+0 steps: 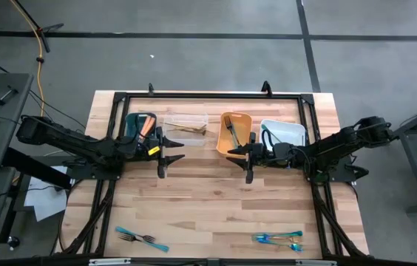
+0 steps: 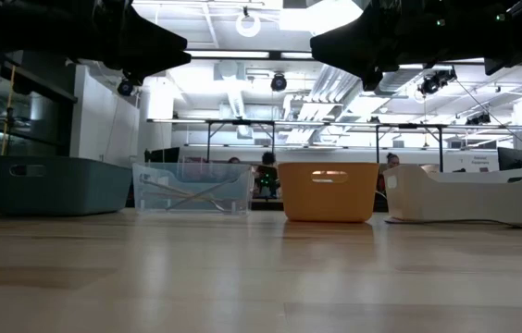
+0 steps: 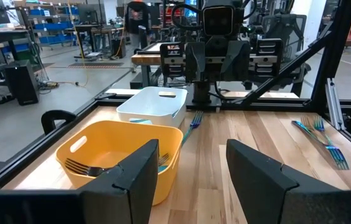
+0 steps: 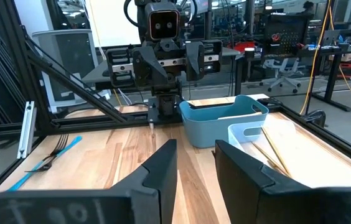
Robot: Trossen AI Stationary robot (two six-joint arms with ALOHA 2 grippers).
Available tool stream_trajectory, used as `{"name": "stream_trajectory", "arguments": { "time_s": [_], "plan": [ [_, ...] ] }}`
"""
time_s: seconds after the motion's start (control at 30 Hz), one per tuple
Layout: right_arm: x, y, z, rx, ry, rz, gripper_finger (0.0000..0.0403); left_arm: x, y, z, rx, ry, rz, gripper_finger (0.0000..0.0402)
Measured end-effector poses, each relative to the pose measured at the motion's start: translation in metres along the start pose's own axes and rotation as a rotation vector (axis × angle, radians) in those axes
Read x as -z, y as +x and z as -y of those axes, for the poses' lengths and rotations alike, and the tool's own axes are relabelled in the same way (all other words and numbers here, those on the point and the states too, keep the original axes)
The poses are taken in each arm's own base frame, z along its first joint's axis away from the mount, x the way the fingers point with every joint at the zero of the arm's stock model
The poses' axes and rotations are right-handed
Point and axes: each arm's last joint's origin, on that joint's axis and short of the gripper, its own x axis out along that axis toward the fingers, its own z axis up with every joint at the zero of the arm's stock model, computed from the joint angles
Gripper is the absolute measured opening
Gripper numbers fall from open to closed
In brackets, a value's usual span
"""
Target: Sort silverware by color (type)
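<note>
My left gripper [image 1: 173,153] and right gripper [image 1: 239,155] hover above the table's middle, pointing level at each other. Both are open with nothing between the fingers; the left gripper [image 3: 191,180] gapes wider than the right gripper [image 4: 194,168]. Teal-handled forks [image 1: 142,239] lie flat near the front left edge. More teal-handled silverware [image 1: 279,238] lies near the front right. A dark fork [image 3: 82,167] lies in the orange bin [image 1: 236,131]. Gold utensils [image 4: 272,152] lie in the clear bin [image 1: 186,124], and orange-handled ones [image 1: 146,125] lie in the teal bin [image 1: 140,125].
Four bins stand in a row along the far side, the white bin [image 1: 282,133] rightmost. A black frame [image 1: 208,94] runs round the table's edges. Bare wood lies between the grippers and the front edge.
</note>
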Motion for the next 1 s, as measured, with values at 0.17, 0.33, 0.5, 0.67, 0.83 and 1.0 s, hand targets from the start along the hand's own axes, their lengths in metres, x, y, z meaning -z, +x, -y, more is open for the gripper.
{"name": "stream_trajectory", "arguments": {
  "time_s": [0.17, 0.33, 0.5, 0.67, 0.83, 1.0],
  "plan": [
    [0.0, 0.0, 0.0, 0.0, 0.0, 0.0, 0.0103, 0.0, 0.0, 0.0, 0.0, 0.0, 0.0, 0.0181],
    [0.0, 0.0, 0.0, 0.0, 0.0, 0.0, 0.0103, 0.0, 0.0, 0.0, 0.0, 0.0, -0.001, 0.0181],
    [0.0, 0.0, 0.0, 0.0, 0.0, 0.0, 0.0103, 0.0, 0.0, 0.0, 0.0, 0.0, -0.001, 0.0181],
    [0.0, 0.0, 0.0, 0.0, 0.01, 0.0, 0.0103, 0.0, 0.0, 0.0, 0.0, 0.0, -0.001, 0.0181],
    [0.0, 0.0, -0.002, -0.006, 0.114, -0.012, 0.0103, 0.0, 0.0, 0.0, 0.0, 0.0, -0.001, 0.0181],
    [-0.008, 0.014, -0.017, -0.02, 0.072, -0.216, 0.0103, 0.0, 0.0, 0.0, 0.0, 0.0, -0.002, 0.0181]
  ]
}}
